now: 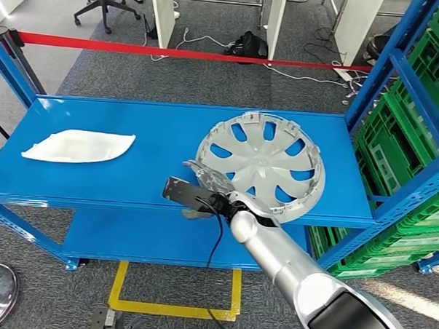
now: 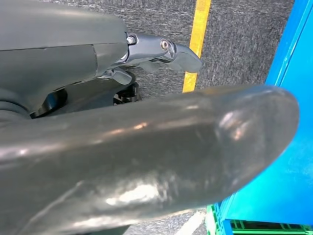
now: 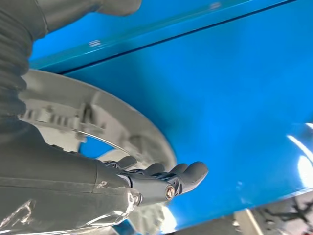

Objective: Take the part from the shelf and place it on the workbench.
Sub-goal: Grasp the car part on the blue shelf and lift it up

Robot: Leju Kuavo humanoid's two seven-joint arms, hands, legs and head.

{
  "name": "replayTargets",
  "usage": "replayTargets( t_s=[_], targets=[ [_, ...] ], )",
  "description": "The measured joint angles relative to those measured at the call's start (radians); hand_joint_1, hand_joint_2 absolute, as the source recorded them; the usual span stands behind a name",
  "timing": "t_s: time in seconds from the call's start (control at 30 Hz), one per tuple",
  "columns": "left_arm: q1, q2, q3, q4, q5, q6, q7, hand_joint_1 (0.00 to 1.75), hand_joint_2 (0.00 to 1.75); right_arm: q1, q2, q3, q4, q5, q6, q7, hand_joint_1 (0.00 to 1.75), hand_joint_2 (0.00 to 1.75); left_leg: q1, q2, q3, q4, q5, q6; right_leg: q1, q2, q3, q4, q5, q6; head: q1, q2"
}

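Step one is on: the right hand (image 1: 202, 187), fingers spread and holding nothing, reaches the near rim of the wheel cover (image 1: 261, 164) on the shelf (image 1: 95, 184). Next it must close on that rim and lift.

Grey carpet floor (image 1: 221, 77), red barrier tape (image 1: 156, 51), green crates (image 1: 411, 136), office chair (image 1: 106, 3).

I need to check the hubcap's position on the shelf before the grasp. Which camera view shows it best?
The head view: the whole hubcap lies flat on the blue shelf, with the right hand at its near rim. The right wrist view gives a close piece of its rim behind the hand.
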Motion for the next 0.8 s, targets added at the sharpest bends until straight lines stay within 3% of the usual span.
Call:
replayTargets(
  t_s=[0.07,0.13,0.23,0.3,0.33,0.4,0.47,0.5,0.53,0.57,0.63,0.7,0.8],
  targets=[
    [0.0,-0.001,0.001,0.0,0.0,0.0,-0.004,0.0,0.0,-0.004,0.0,0.002,0.016,0.026,-0.03,0.025,0.0,1.75,-0.001,-0.001,0.004,0.001,-0.003,-0.005,0.0,0.0,0.068,-0.138,0.065,-0.004,0.0,0.0],
    [0.0,-0.001,0.002,0.0,0.0,0.0,-0.008,0.0,0.0,-0.008,0.0,0.004,0.03,0.061,-0.072,0.047,0.0,1.75,-0.004,-0.002,0.003,0.002,-0.004,-0.014,0.001,0.001,0.118,-0.234,0.093,-0.01,-0.001,0.0],
    [0.001,-0.001,0.003,0.0,0.0,0.0,-0.011,0.0,0.0,-0.01,-0.001,0.005,0.044,0.095,-0.111,0.066,0.0,1.75,-0.003,-0.002,0.001,-0.001,-0.002,-0.029,0.003,0.006,0.121,-0.247,0.093,-0.025,-0.002,0.0],
    [0.0,-0.001,0.003,0.0,0.0,0.001,-0.011,0.0,0.0,-0.013,-0.002,0.006,0.051,0.106,-0.12,0.071,0.0,1.75,-0.002,0.0,-0.009,0.022,-0.023,-0.04,0.0,0.006,0.122,-0.25,0.096,-0.036,-0.004,0.0],
    [0.0,-0.001,0.003,0.0,0.001,0.001,-0.012,0.0,0.0,-0.014,-0.002,0.007,0.054,0.114,-0.124,0.076,0.0,1.75,-0.002,0.0,-0.026,0.059,-0.046,-0.044,-0.003,0.005,0.123,-0.252,0.097,-0.04,-0.006,0.0],
    [0.001,0.0,0.004,0.0,0.001,0.003,-0.013,0.0,0.0,-0.016,-0.002,0.01,0.061,0.144,-0.139,0.096,0.0,1.75,-0.002,0.001,-0.089,0.188,-0.106,-0.05,-0.003,0.004,0.123,-0.252,0.096,-0.045,-0.009,0.0],
    [0.003,0.0,0.004,0.0,0.001,0.003,-0.016,0.0,0.0,-0.014,-0.002,0.014,0.07,0.182,-0.157,0.12,0.0,1.75,-0.002,0.001,-0.135,0.274,-0.125,-0.051,-0.003,0.003,0.123,-0.252,0.096,-0.046,-0.009,0.0],
    [0.003,0.0,0.005,0.0,0.001,0.003,-0.018,0.0,0.0,-0.013,-0.002,0.016,0.074,0.201,-0.167,0.13,0.0,1.75,-0.002,0.001,-0.131,0.263,-0.106,-0.05,-0.003,0.003,0.123,-0.252,0.096,-0.046,-0.009,0.0],
    [0.003,0.0,0.005,0.0,0.001,0.003,-0.02,0.0,0.0,-0.013,-0.002,0.017,0.077,0.219,-0.178,0.139,0.0,1.75,-0.002,0.001,-0.11,0.218,-0.074,-0.048,-0.003,0.003,0.124,-0.252,0.096,-0.045,-0.009,0.0],
    [0.002,0.0,0.006,0.0,0.001,0.003,-0.021,0.0,0.0,-0.014,-0.002,0.019,0.079,0.236,-0.19,0.146,0.0,1.75,-0.002,0.002,-0.078,0.153,-0.037,-0.046,-0.003,0.004,0.125,-0.252,0.096,-0.044,-0.009,0.0],
    [0.001,-0.001,0.008,0.0,0.001,0.003,-0.023,0.0,0.0,-0.017,-0.002,0.02,0.083,0.267,-0.214,0.16,0.0,1.75,-0.002,0.002,-0.021,0.039,0.002,-0.041,0.001,0.005,0.123,-0.249,0.095,-0.037,-0.011,0.0],
    [0.0,-0.002,0.013,0.0,0.0,0.003,-0.025,0.0,0.0,-0.017,-0.002,0.022,0.085,0.294,-0.233,0.172,0.0,1.75,-0.004,0.001,-0.006,0.002,0.001,-0.032,0.005,0.006,0.12,-0.25,0.096,-0.026,-0.01,0.0],
    [0.002,-0.003,0.018,0.0,0.0,0.003,-0.027,0.0,0.0,-0.015,-0.003,0.026,0.086,0.324,-0.245,0.187,0.0,1.75,-0.002,0.0,-0.006,-0.002,0.006,-0.012,0.003,0.004,0.112,-0.236,0.083,-0.01,-0.006,0.0]
  ],
)
